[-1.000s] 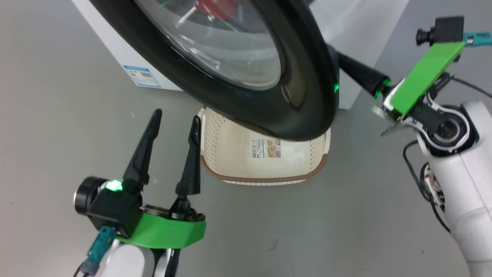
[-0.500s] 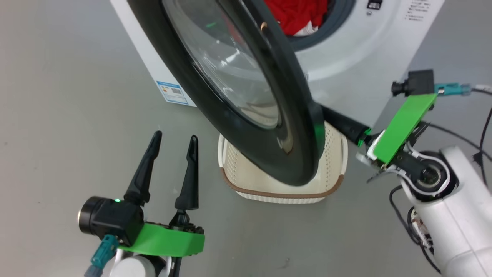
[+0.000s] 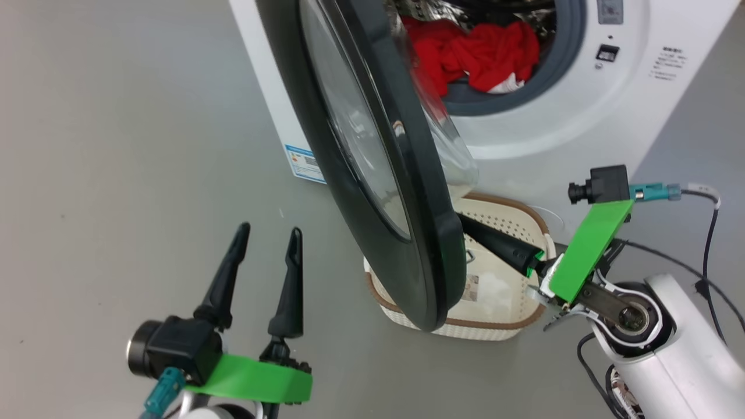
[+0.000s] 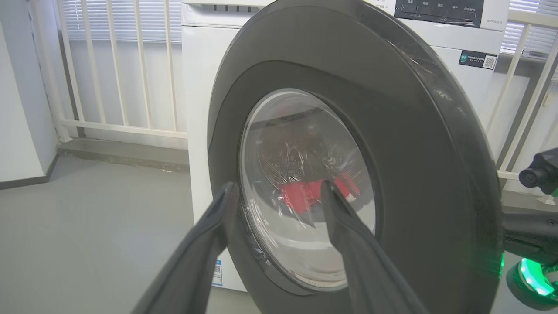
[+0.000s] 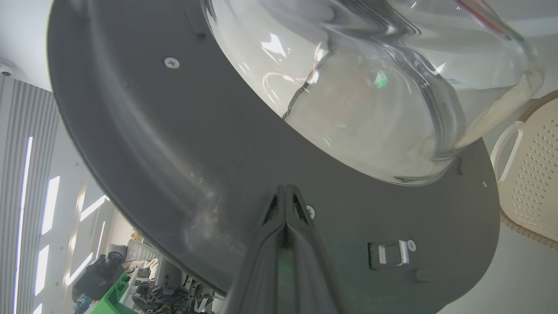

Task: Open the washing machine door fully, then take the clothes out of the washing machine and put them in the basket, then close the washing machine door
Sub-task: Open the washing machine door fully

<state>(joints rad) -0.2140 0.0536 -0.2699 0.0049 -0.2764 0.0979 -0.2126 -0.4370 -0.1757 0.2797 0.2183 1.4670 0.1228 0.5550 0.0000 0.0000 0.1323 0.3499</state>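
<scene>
Swung wider than one second earlier: washing machine door, edge-on in head view and uncovering the steel drum; viewpoint also shifted. Right gripper carried along with it, fingers pressed together, holding nothing, tips at the door's inner face just below the glass bowl and near a small metal latch.

Containers. Washing machine: holds the clothes, a red heap with a patch of white, lying at the front of the drum and reaching onto the grey rubber ring; seen also as a red blur through the door glass in left wrist view. Basket: stands on the grey floor directly before the machine, partly behind the door's lower edge in head view; shows a printed sticker on its bottom, half hidden by the door.

Left gripper: spread wide, grips nothing, hovers left of the door, clear of it.

Writing. Blue-edged label low on the machine's front panel, print on its front, dark control strip and QR sticker near its top: all too small to read.
</scene>
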